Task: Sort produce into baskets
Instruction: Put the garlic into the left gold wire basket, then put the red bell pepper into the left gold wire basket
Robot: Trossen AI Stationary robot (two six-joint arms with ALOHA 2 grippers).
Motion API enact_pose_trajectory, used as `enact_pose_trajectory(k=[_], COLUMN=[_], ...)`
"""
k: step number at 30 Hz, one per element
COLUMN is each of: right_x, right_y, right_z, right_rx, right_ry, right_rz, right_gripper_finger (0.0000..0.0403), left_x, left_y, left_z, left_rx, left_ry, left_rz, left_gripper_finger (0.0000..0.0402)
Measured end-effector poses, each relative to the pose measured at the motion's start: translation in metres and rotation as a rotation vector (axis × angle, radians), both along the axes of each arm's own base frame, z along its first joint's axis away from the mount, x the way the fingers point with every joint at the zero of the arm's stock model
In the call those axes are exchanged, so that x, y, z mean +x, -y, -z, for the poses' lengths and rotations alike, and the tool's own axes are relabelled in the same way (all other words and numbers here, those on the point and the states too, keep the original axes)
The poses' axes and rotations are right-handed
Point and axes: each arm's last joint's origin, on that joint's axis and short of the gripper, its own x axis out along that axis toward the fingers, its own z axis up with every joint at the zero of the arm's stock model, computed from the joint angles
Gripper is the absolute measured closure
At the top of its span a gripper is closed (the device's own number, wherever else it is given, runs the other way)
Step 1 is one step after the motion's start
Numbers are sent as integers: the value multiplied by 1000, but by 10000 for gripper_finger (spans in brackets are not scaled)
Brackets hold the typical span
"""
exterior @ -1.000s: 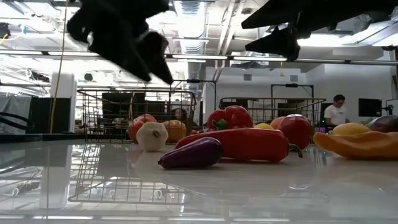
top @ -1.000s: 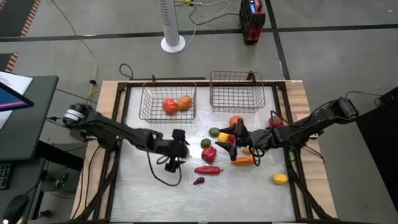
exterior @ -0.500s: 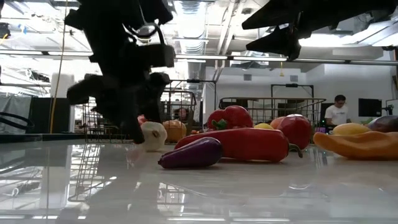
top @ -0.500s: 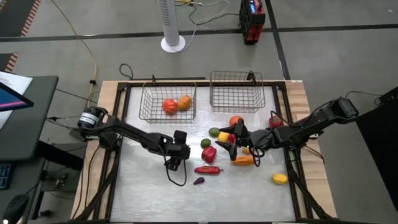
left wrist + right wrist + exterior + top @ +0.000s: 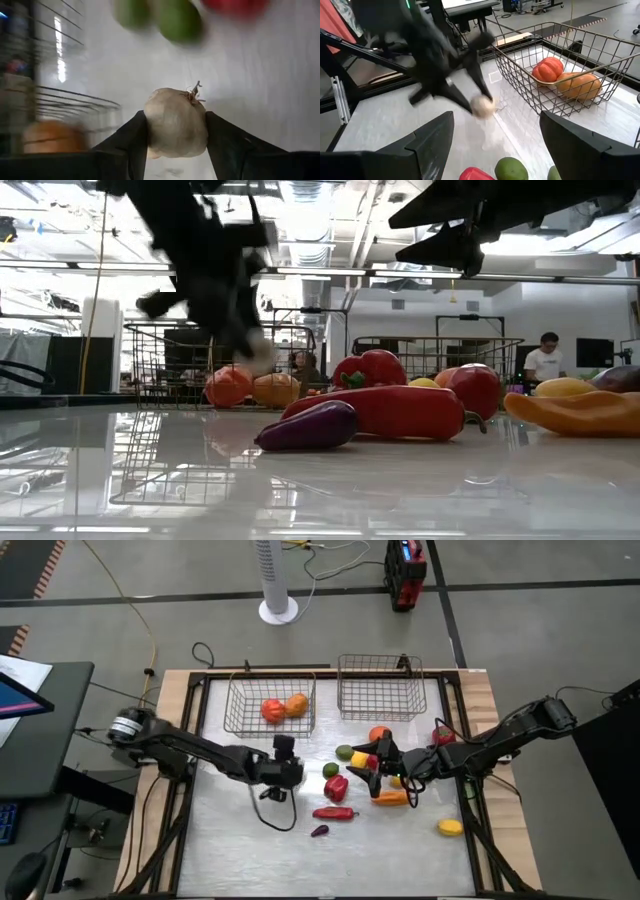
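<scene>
My left gripper (image 5: pixel 283 753) is shut on a white garlic bulb (image 5: pixel 176 122) and hangs over the table's middle, just near of the left basket (image 5: pixel 268 705). That wire basket holds a red-orange piece (image 5: pixel 272 710) and an orange piece (image 5: pixel 296 704). The right basket (image 5: pixel 380 688) holds nothing that I can see. My right gripper (image 5: pixel 375 768) stands open above a cluster of produce: red pepper (image 5: pixel 336 787), green lime (image 5: pixel 344 752), orange carrot (image 5: pixel 392 798). A red chili (image 5: pixel 335 812) and a purple eggplant (image 5: pixel 320 831) lie on the table. My left gripper pinches the garlic bulb by its two opposite sides (image 5: pixel 150 125) between its two fingers (image 5: pixel 127 142). The fingers slant down from above. The bulb (image 5: pixel 262 358) is lifted clear of the table, its dry stem tip (image 5: pixel 195 90) pointing away from the gripper.
A yellow lemon (image 5: pixel 450 828) lies near the table's right front corner, and a red piece (image 5: pixel 443 734) sits by the right arm. A dark cable (image 5: pixel 275 815) hangs in a loop from the left arm. A person (image 5: pixel 543 360) stands in the room beyond.
My left gripper has come down around the garlic bulb lying on the table, shut on it and lifted it clear. It has then carried it toward the far edge, nearer the left basket. My right gripper has kept still.
</scene>
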Motion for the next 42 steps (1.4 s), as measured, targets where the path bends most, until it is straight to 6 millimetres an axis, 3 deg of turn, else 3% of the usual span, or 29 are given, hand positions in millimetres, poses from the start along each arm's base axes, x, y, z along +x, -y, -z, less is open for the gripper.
enact_pose_trajectory(k=[4,9,16,24,28,33,39,42], right_x=[0,0,-1,-1,-1,-2,-1,-1], right_y=[0,0,-2,-2,-2,-3,-1,-1], right_z=[0,0,0,0,1,3,3,3], right_rx=[-1,1,8,6,3,-3,7,10], right_ry=[-1,4,7,6,-8,-24,-21,-25], right_rz=[2,10,3,9,5,1,15,16], right_gripper_finger=[80,80,80,80,80,80,80,80], left_x=[-18,-41,-64,-69,-66,-51,-23,-13], left_y=[-8,-51,-106,-116,-104,-61,11,44], left_z=[-43,-76,-75,-71,-70,-58,-13,15], left_rx=[44,235,243,204,135,-129,-171,-68], left_ry=[144,287,257,216,240,245,147,81], left_rz=[-5,-203,-412,-429,-377,-181,-22,100], left_gripper_finger=[232,225,201,101,75,78,99,111])
